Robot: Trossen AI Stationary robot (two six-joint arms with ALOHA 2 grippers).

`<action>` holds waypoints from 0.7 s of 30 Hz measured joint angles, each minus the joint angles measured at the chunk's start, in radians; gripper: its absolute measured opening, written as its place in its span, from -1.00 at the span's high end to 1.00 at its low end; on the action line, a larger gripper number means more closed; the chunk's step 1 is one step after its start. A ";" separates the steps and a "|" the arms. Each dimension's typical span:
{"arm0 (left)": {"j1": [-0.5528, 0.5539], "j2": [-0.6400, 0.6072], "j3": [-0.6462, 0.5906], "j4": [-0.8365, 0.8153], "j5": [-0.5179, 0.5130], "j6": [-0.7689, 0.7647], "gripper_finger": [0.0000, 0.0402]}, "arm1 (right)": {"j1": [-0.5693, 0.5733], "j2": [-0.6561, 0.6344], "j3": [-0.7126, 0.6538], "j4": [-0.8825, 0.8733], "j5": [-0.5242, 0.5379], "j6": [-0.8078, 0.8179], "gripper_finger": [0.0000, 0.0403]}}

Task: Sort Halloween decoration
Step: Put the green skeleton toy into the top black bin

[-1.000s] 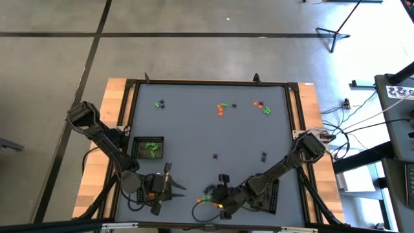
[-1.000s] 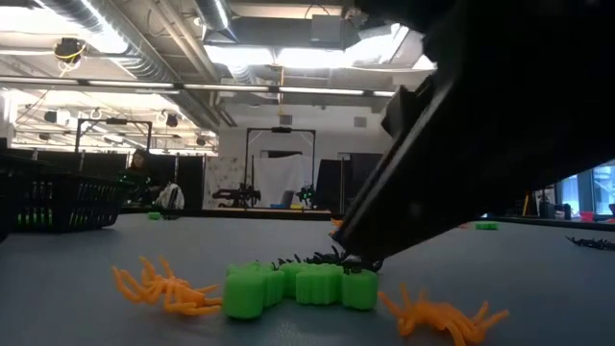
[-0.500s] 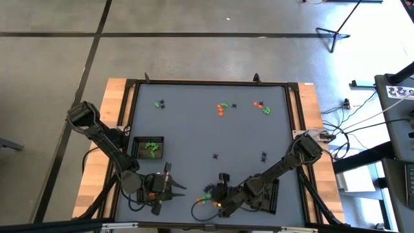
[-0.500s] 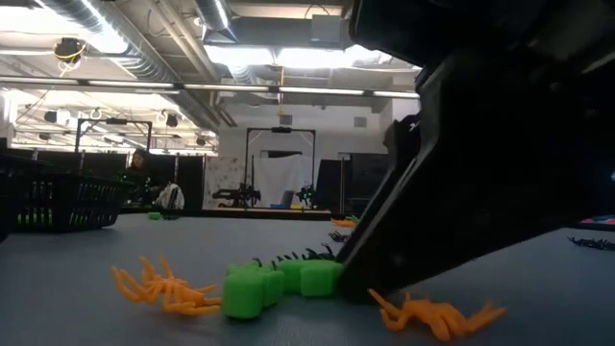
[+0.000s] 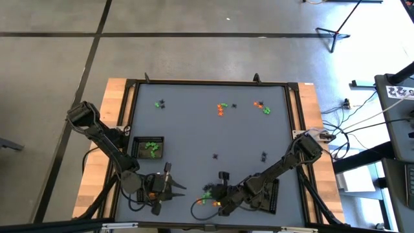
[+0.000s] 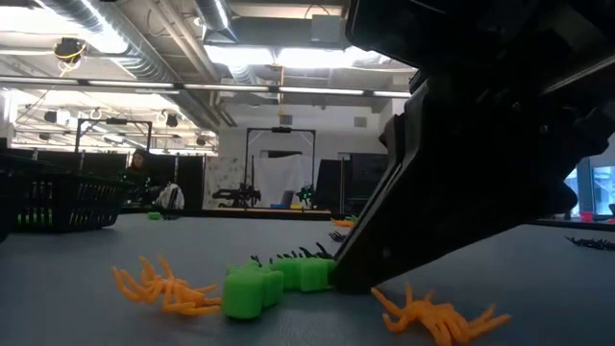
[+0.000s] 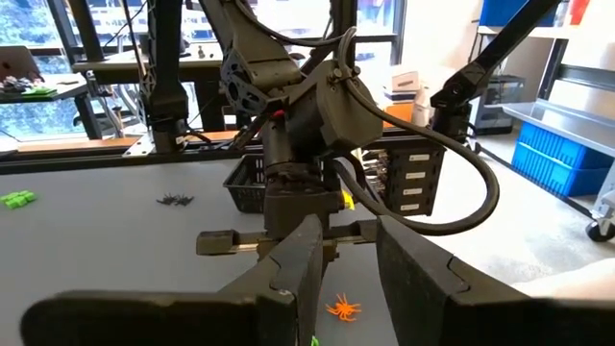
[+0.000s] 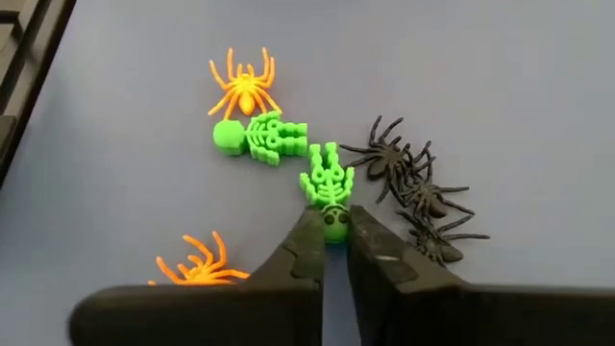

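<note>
My right hand [image 8: 329, 252] is down at the near edge of the grey bench [image 5: 194, 129], and its two dark fingers [image 8: 304, 252] are clenched on the head of a green skeleton [image 8: 329, 187], which lies flat with its body stretched away from the fingertips. Just beside it lies a second green skeleton [image 8: 255, 136], with an orange spider [image 8: 244, 85] touching its far side. Another orange spider [image 8: 199, 266] sits near my fingers on the other side, and a cluster of black spiders [image 8: 415, 192] lies close to the gripped skeleton. From bench height the same little heap [image 6: 264, 286] shows green and orange pieces on the surface, with my arm's dark bulk over them.

My left hand [image 5: 169, 188] waits near the front of the bench beside me, its fingers [image 7: 293, 274] parted with nothing between them.

A black mesh tray [image 5: 148, 147] on the left side holds several green pieces. Farther off, near the back of the bench, small groups of orange and green trinkets [image 5: 222, 108] and [image 5: 262, 106] lie well apart from me. A second black tray [image 5: 272, 194] sits under my right arm.
</note>
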 joint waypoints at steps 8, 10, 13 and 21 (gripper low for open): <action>-0.021 0.000 0.000 -0.002 -0.031 0.019 0.53 | 0.000 -0.073 -0.002 -0.011 0.014 -0.037 0.93; -0.029 0.000 0.000 -0.007 -0.056 0.039 0.53 | 0.000 -0.091 -0.002 -0.012 0.041 -0.057 0.95; -0.039 0.000 0.000 -0.027 -0.088 0.049 0.53 | 0.000 -0.124 -0.002 -0.013 0.103 -0.085 0.92; -0.039 0.004 0.001 -0.150 -0.170 0.090 0.53 | -0.065 -0.153 -0.001 0.021 0.133 -0.130 0.88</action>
